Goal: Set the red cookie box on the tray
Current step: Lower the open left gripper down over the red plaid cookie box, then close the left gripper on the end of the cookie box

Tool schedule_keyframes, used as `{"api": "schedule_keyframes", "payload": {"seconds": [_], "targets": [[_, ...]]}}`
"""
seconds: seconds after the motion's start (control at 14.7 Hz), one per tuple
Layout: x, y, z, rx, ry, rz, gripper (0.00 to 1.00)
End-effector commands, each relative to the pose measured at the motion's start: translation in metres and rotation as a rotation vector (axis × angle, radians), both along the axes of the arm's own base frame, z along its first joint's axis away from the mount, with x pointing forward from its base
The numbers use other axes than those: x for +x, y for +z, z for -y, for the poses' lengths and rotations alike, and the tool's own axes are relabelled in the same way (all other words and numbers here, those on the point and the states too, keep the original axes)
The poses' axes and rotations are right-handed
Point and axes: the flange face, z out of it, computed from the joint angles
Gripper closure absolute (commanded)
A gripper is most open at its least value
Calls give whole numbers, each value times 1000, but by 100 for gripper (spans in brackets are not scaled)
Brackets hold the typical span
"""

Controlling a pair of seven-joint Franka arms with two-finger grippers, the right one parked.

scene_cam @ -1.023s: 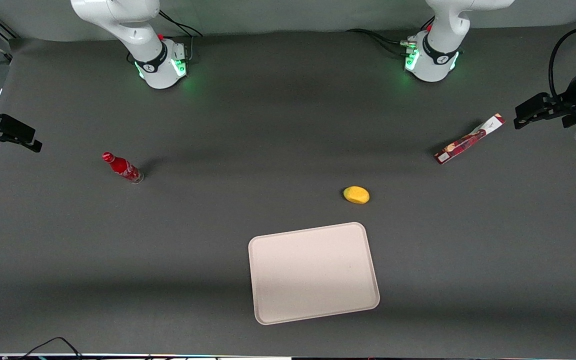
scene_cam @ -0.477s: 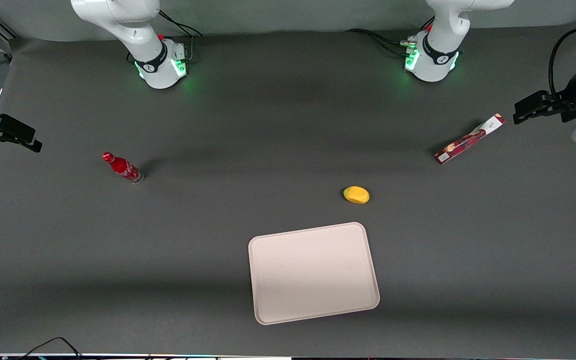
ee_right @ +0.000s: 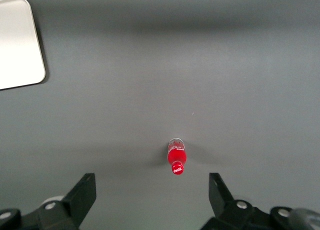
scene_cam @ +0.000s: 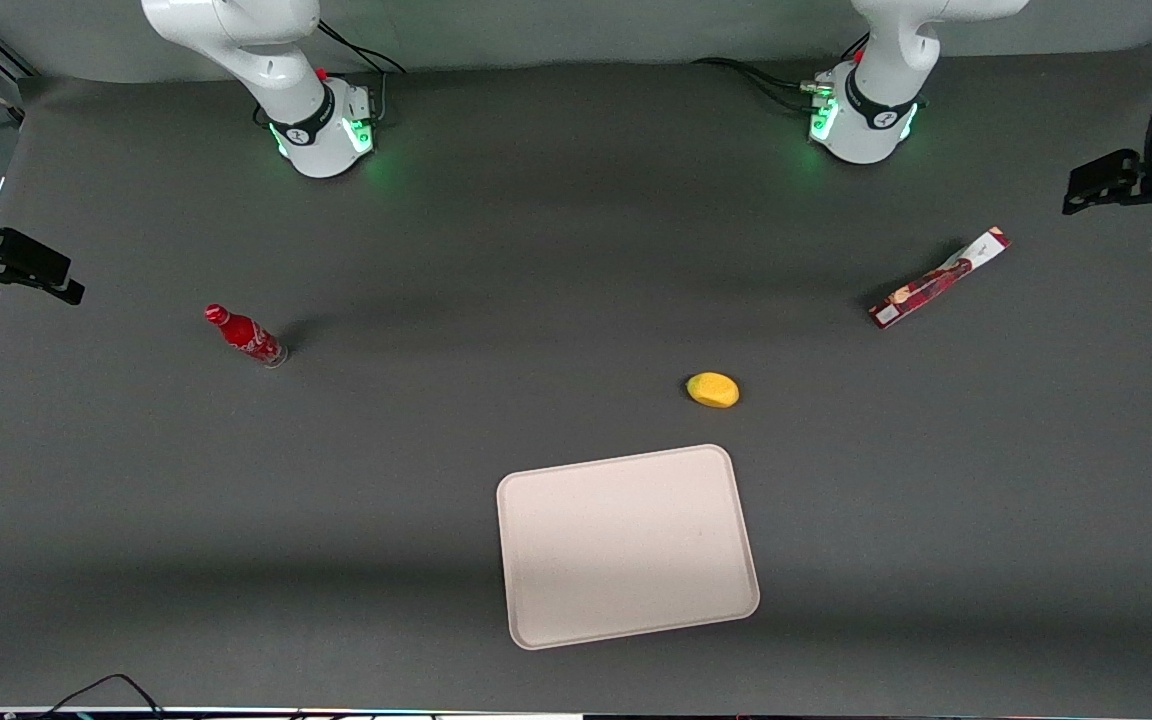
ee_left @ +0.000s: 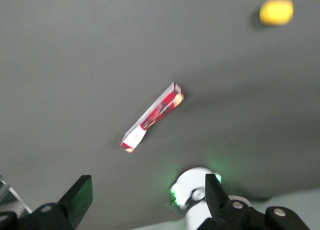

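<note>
Black and held wide apart, the fingers of the pincer (ee_left: 145,200) grip nothing; it hangs in the air above the working arm's end of the table (scene_cam: 556,280), well apart from everything on it. Nearest to it lies the red cookie box (scene_cam: 938,278), flat on the dark grey table top, set at a slant with its white end toward the pincer. The wrist camera shows the same box (ee_left: 152,117) on the bare surface. A yellow, rounded thing (scene_cam: 713,389) rests nearer to the front camera than the box. The pale beige tray (scene_cam: 626,545) lies nearer still to that camera, just beside the yellow thing, with nothing on it. A small red bottle (scene_cam: 244,335) stands toward the parked arm's end of the table.
</note>
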Motion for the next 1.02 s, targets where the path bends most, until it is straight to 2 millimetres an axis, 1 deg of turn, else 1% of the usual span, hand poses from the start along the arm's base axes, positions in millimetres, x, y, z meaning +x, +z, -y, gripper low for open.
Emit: {"api": "schedule_keyframes", "payload": {"seconds": [0.0, 0.14, 0.2, 0.27, 0.41, 0.55, 0.68, 0.82, 0.95], "targets": [[-31, -58, -48, -131, -264, -101, 0], [-44, -100, -73, -197, -357, -98, 0], [-52, -123, -78, -222, -399, -95, 0], [-58, -145, -79, -240, -429, -98, 0], [-74, -192, -74, -260, -484, -78, 0], [-98, -244, -80, -277, -512, -36, 0], [-119, -290, -78, -283, -551, -1, 0], [-140, -330, -71, -265, -561, 49, 0], [-157, -359, -63, -250, -565, 79, 0]]}}
